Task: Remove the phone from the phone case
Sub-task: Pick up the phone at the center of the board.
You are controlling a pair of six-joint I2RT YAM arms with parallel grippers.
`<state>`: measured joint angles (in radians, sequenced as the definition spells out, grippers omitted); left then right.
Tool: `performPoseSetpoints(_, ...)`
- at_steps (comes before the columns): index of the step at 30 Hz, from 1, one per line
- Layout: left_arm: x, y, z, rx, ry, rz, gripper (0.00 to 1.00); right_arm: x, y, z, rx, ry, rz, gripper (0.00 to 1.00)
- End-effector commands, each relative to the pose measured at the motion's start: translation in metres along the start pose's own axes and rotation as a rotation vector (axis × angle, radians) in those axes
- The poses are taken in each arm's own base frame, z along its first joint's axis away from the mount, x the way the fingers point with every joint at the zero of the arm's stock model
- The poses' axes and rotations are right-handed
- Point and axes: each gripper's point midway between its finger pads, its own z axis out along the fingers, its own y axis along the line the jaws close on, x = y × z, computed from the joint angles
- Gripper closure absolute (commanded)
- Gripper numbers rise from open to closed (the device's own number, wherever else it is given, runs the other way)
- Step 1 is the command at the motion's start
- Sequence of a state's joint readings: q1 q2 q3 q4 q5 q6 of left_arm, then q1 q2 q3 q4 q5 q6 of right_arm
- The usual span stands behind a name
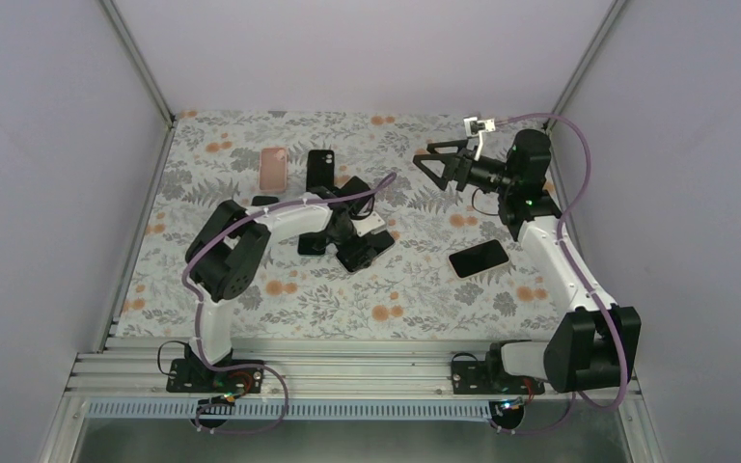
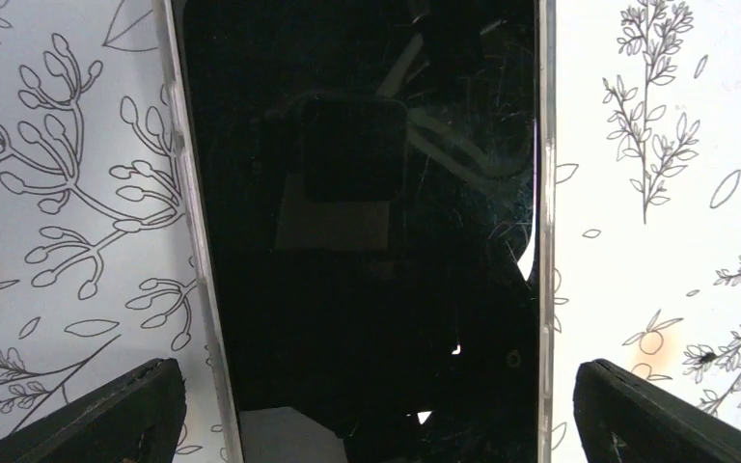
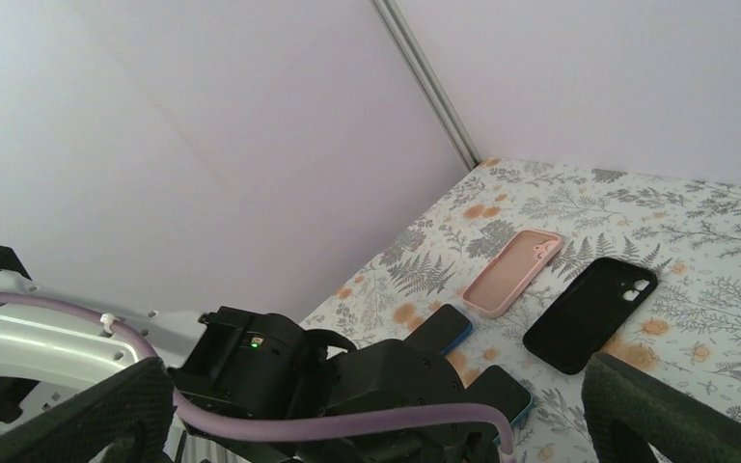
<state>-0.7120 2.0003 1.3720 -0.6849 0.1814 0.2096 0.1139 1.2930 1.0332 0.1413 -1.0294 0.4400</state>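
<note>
A phone with a dark screen in a pale-rimmed case (image 2: pixel 357 231) lies flat on the flowered tablecloth, and in the top view (image 1: pixel 367 247) it is at the table's middle. My left gripper (image 2: pixel 367 424) hovers low over it, open, with one finger (image 2: pixel 106 415) on each side of the phone and not touching it. It also shows in the top view (image 1: pixel 357 231). My right gripper (image 1: pixel 425 156) is raised at the back right, open and empty. Its fingers (image 3: pixel 675 405) frame the left arm.
A pink case (image 1: pixel 273 166) and a black case (image 1: pixel 321 169) lie at the back. Another dark phone (image 1: pixel 479 258) lies right of centre, and one more (image 1: pixel 313 242) lies beside the left gripper. Purple walls close in three sides.
</note>
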Motion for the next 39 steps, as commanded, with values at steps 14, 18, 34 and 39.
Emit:
performPoseSetpoints(14, 0.018, 0.000, 0.032, -0.138, 0.121, 0.055, 0.08, -0.014, -0.009, -0.014, 0.056, -0.052, -0.010, 0.01)
performPoseSetpoints(18, 0.025, -0.001, 0.038, -0.169, 0.145, 0.076, 0.14, -0.016, -0.017, -0.018, 0.087, -0.063, 0.003, 0.01)
performPoseSetpoints(34, -0.073, 0.006, -0.048, -0.217, -0.184, 0.014, 0.48, -0.010, -0.081, -0.049, 0.315, -0.141, 0.180, 0.01)
performPoseSetpoints(39, -0.096, 0.012, -0.074, -0.227, -0.279, -0.009, 0.52, -0.002, -0.084, -0.048, 0.309, -0.138, 0.213, 0.01)
